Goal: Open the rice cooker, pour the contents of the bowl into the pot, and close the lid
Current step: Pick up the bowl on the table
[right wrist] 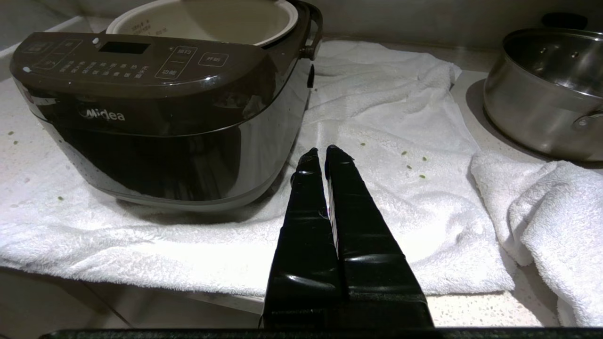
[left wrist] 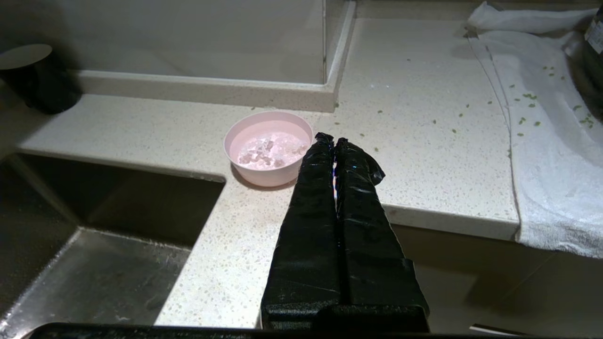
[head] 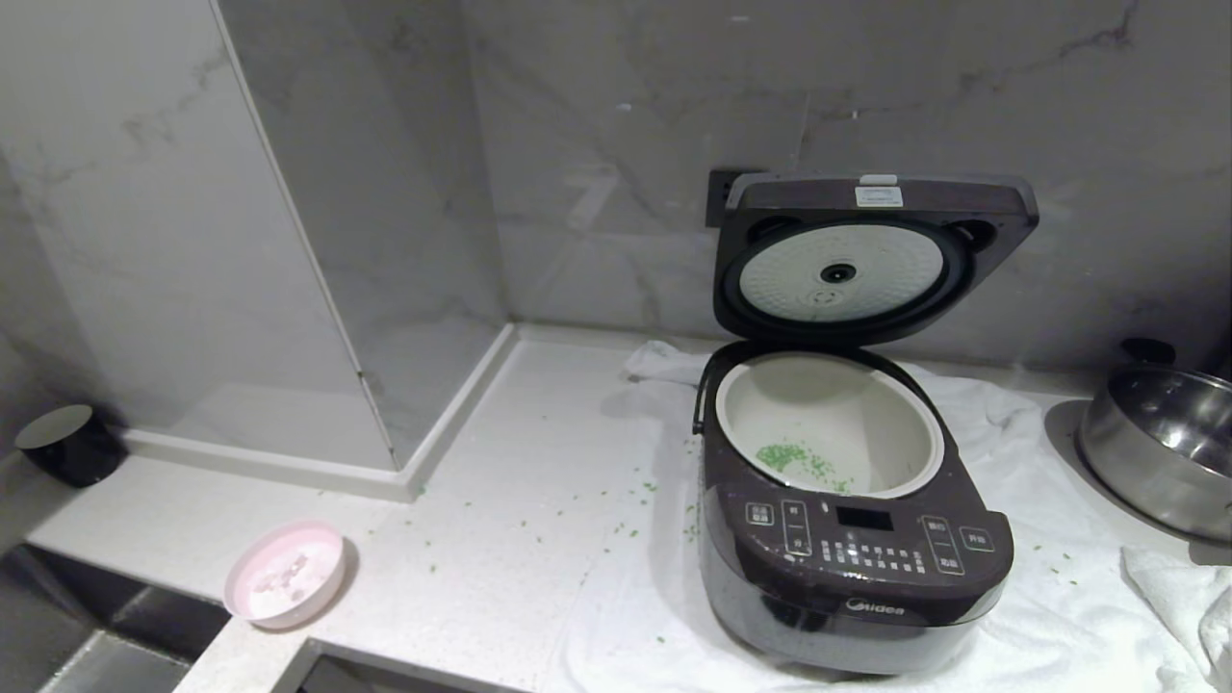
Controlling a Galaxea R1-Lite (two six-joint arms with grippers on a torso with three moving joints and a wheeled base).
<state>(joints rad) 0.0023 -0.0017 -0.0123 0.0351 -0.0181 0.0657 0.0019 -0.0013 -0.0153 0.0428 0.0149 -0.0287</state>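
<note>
At the far left of the worktop [head: 500,539] stands a black cup [head: 69,444], and nearer the front edge, beside the sink [left wrist: 94,263], sits the pink bowl [head: 286,574] with pale bits inside; the left end effector [left wrist: 334,139] hangs clenched and empty just beside it, over the worktop's edge. Further right, on a white towel [head: 1059,616] dotted with green grains [left wrist: 527,96], the rice cooker [head: 852,539] stands with its lid [head: 871,255] raised upright, the cream pot [head: 828,423] holding a few green grains. The right end effector [right wrist: 321,151] hovers clenched and empty above the towel near the cooker's front corner, and a steel pan [head: 1160,448] sits at the far right.
</note>
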